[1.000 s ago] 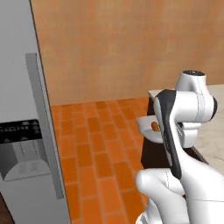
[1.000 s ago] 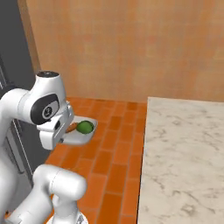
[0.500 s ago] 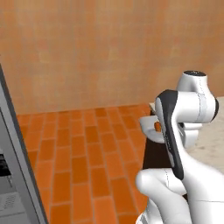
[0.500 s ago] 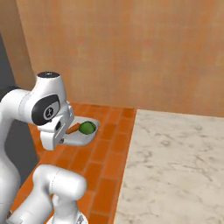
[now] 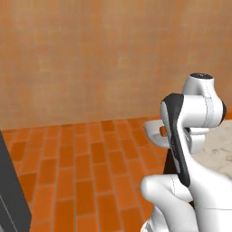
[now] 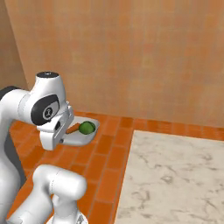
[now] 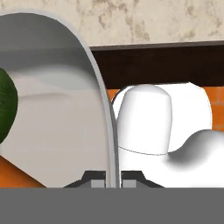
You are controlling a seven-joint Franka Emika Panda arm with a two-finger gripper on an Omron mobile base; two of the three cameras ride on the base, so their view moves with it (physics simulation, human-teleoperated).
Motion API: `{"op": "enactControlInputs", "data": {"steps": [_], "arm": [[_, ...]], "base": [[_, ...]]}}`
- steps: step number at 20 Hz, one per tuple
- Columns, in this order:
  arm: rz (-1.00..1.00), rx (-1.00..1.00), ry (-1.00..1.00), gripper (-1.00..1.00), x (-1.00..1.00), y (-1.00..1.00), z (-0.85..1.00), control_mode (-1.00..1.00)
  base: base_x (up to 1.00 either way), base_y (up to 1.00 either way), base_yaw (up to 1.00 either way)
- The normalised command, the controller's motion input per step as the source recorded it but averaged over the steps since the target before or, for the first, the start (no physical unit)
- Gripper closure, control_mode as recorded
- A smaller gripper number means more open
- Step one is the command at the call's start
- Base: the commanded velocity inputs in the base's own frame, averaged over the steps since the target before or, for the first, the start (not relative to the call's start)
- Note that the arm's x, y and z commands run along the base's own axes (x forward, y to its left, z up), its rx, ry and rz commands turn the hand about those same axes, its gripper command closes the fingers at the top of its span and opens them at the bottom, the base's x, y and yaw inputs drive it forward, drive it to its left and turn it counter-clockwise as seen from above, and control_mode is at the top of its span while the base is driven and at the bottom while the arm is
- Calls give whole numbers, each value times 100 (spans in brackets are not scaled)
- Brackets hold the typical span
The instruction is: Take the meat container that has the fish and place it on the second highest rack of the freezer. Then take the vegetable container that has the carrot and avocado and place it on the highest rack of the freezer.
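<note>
My gripper (image 7: 113,178) is shut on the rim of the vegetable container (image 6: 83,137), a shallow pale grey tray held level in front of the arm above the brick floor. In the tray lie the dark green avocado (image 6: 86,127) and the orange carrot (image 6: 72,129). The hand view shows the container's inside (image 7: 57,113) up close, with the avocado (image 7: 6,109) at the left edge and the carrot (image 7: 15,176) at the bottom left. In the left base view the container's rim (image 5: 151,132) and a bit of carrot (image 5: 162,131) peek out from behind the arm. A dark grey edge of the freezer (image 5: 11,195) stands at the lower left. The meat container with the fish is out of view.
An orange brick floor (image 5: 86,163) stretches to a tan wall (image 5: 99,59). A marble counter (image 6: 175,175) lies at the right, its dark front edge (image 7: 162,61) close to the held tray.
The whole picture has swung, so the base has turned: the freezer door slid off to the left and the counter came nearer. The tray stays in my shut gripper.
</note>
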Motion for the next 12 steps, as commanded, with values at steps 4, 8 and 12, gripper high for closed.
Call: {"op": "enactControlInputs", "data": {"steps": [4,8,12], "arm": [[0,0,0,100,0,0,0,100],[0,0,0,100,0,0,0,100],[0,0,0,100,0,0,0,100]], "base": [[91,0,3],[77,0,13],[89,0,23]]}}
